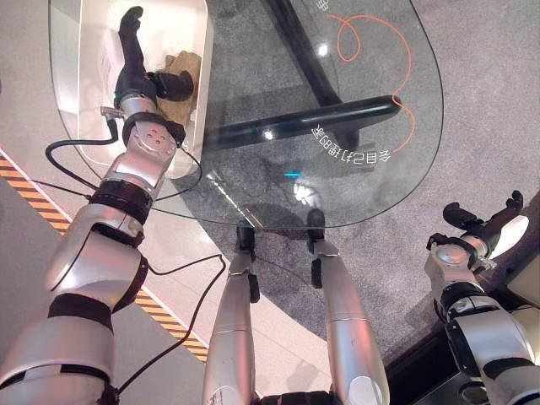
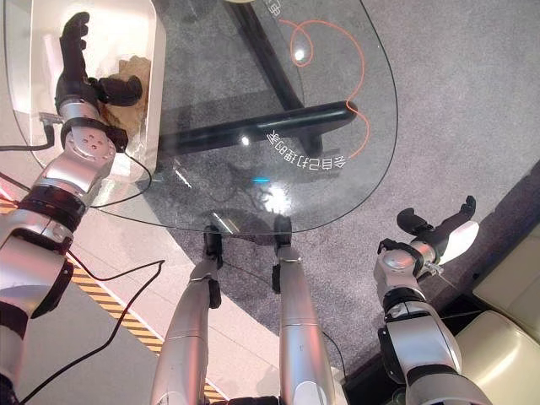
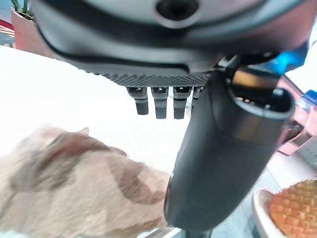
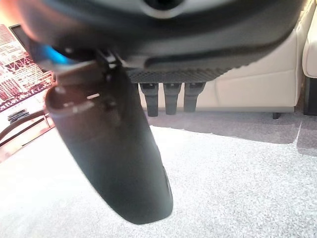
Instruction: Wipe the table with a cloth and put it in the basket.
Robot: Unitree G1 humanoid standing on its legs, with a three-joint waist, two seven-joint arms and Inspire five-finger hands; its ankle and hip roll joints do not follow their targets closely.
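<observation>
Cloth (image 1: 180,74) lies in the basket (image 1: 199,51) beside my open left hand (image 1: 133,59); withdrawing carelessly could snag it out. Right hand (image 1: 483,226) open, idle.

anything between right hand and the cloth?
Yes: the glass table spans the stretch in the left eye view. The right hand hangs open beside it, the cloth lies in the white basket.

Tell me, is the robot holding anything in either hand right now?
Nothing is held. The left hand hovers open over the white basket, beside the tan cloth lying inside it. The right hand hangs open over the carpet, off the glass table.
</observation>
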